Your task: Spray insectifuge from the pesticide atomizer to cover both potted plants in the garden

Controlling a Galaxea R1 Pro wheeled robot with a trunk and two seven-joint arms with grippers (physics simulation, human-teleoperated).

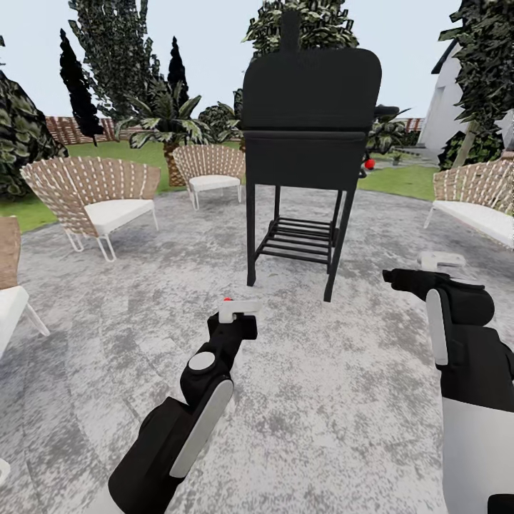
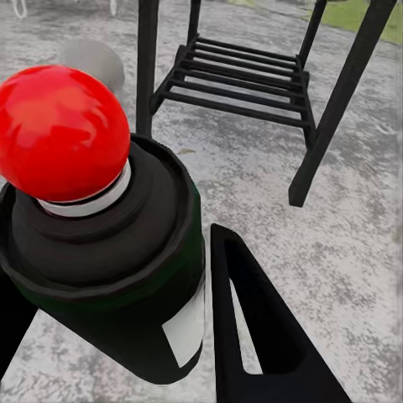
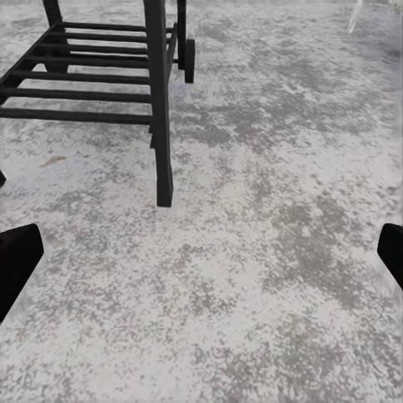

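Observation:
My left gripper [image 1: 230,308] is shut on the pesticide atomizer [image 1: 228,300], held low over the round grey stone patio [image 1: 321,385]. In the left wrist view the atomizer [image 2: 109,252] is a dark-green bottle with a white label and a red ball tip [image 2: 63,134], clamped between the black fingers [image 2: 252,327]. My right gripper [image 1: 437,263] hangs open to the right, holding nothing. Its fingertips [image 3: 17,260] sit at the edges of the right wrist view, with bare stone between them. The garden lawn [image 1: 135,151] lies beyond the patio. A small potted plant shows far off.
A tall black grill [image 1: 307,121] on a legged stand [image 1: 296,239] rises straight ahead. Wicker chairs [image 1: 93,193] [image 1: 210,168] stand at the left and back, a wicker sofa [image 1: 478,200] at the right, another seat [image 1: 7,285] at the far left. A small red ball [image 1: 369,164] shows behind the grill.

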